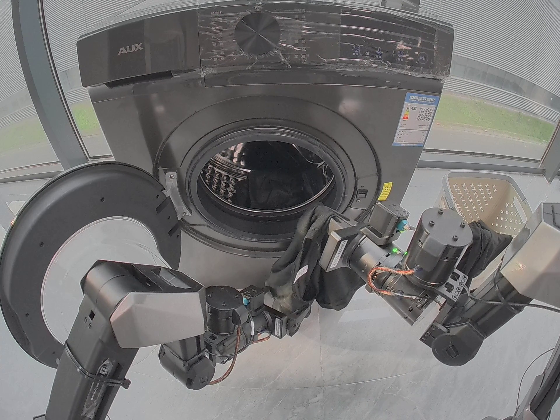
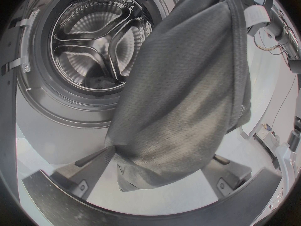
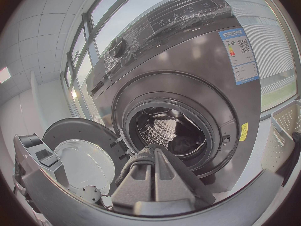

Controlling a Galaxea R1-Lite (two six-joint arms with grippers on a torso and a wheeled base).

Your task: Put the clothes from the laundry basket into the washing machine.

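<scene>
A dark grey garment (image 1: 303, 263) hangs from my right gripper (image 1: 322, 221), which is shut on its top just below and to the right of the washing machine's open drum mouth (image 1: 265, 176). In the right wrist view the closed fingers (image 3: 145, 176) have the cloth (image 3: 185, 173) draped over them. My left gripper (image 1: 296, 316) sits lower, open, its fingers (image 2: 91, 167) spread on either side of the garment's hanging bottom end (image 2: 175, 110). Dark clothes (image 1: 274, 185) lie inside the drum. The beige laundry basket (image 1: 484, 196) stands to the right with a dark garment (image 1: 487, 246) over its rim.
The round washer door (image 1: 76, 252) is swung wide to the left, close to my left arm. Pale floor (image 1: 350, 357) lies in front of the machine. Windows run behind it.
</scene>
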